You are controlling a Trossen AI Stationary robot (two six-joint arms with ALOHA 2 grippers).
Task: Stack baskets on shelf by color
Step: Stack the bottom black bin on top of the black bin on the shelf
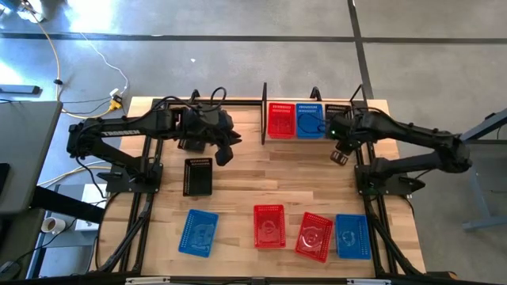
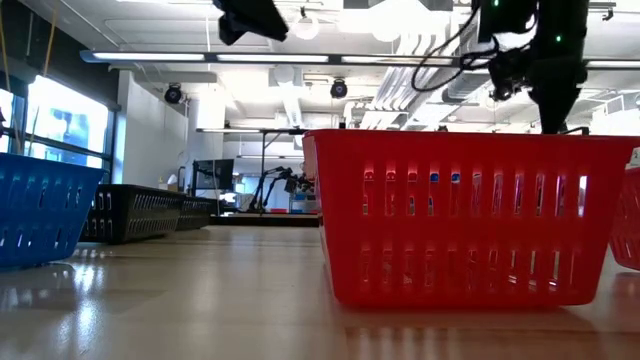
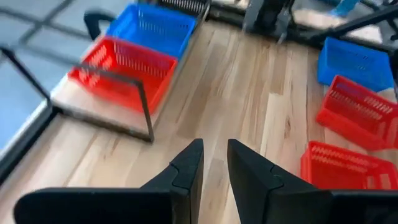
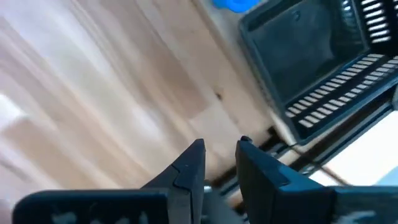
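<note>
From above, the light wood table (image 1: 317, 170) is bare across its middle, with open room between the narrow black metal shelf (image 1: 264, 113) at 12 o'clock and the row of perforated plastic baskets along the 6 o'clock edge: a blue one (image 1: 198, 233), two red ones (image 1: 269, 226) (image 1: 314, 236) and another blue one (image 1: 352, 236). In the shelf sit a red basket (image 1: 280, 120), a blue basket (image 1: 310, 120) and, half hidden by the arm, a black basket (image 1: 337, 111). The left gripper (image 1: 223, 152) hangs just at 1 o'clock of a black basket (image 1: 197, 176); the right gripper (image 1: 341, 155) hovers just at 6 o'clock of the shelf. At table height, one red basket fills the foreground, and both grippers are cut off at the top. The left wrist camera shows its fingers (image 3: 186, 171) narrowly parted and empty above bare wood. The right wrist camera likewise shows its fingers (image 4: 189, 165) a slit apart, holding nothing, the black basket blurred beyond.
</note>
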